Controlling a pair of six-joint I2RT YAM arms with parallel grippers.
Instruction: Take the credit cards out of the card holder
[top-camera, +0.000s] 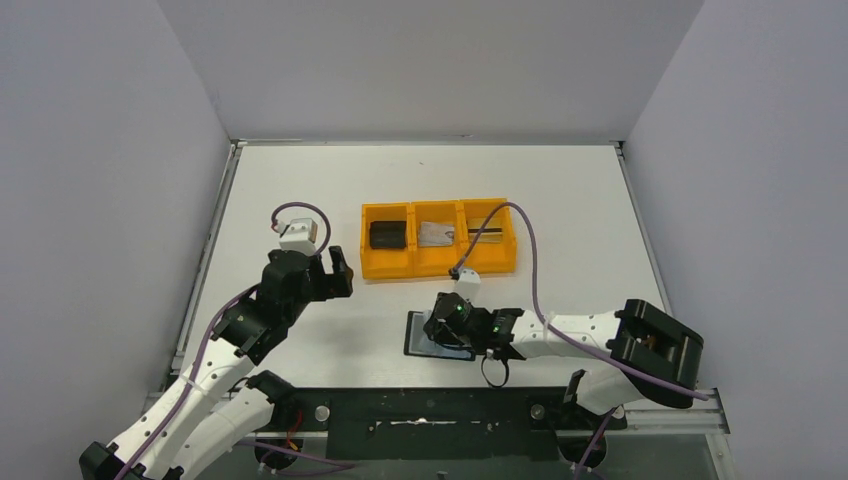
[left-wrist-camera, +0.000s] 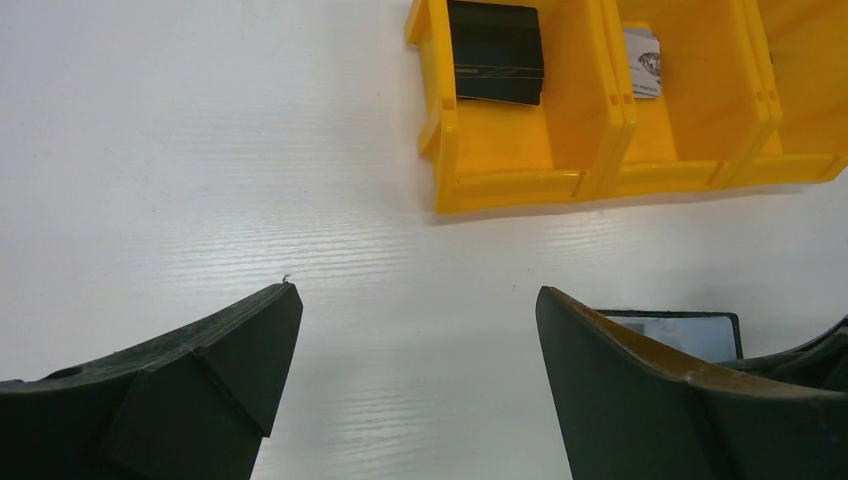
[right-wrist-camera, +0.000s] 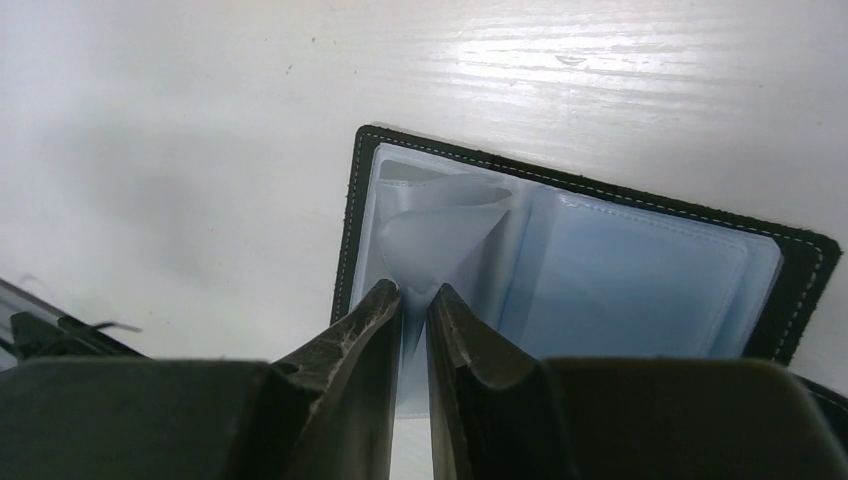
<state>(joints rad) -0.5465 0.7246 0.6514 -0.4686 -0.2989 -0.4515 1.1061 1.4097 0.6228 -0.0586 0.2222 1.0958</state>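
- Two thin cards sit in the orange three-compartment plastic tray (top-camera: 440, 268): the silvery-grey card (top-camera: 436, 234) in the middle bin, the gold card with a dark stripe (top-camera: 487, 232) in the right one.
- Just in front of it, the flat black bifold card holder (right-wrist-camera: 640, 270) lies open on the white desk (top-camera: 300, 180), no card showing in it.
- The right tool (right-wrist-camera: 415, 300) is nearly pressed together, pinching a clear inner sleeve (right-wrist-camera: 440, 235).
- The left tool (left-wrist-camera: 418, 293) is spread wide and empty.
- Looks basically done to me, maybe one last pocket check.
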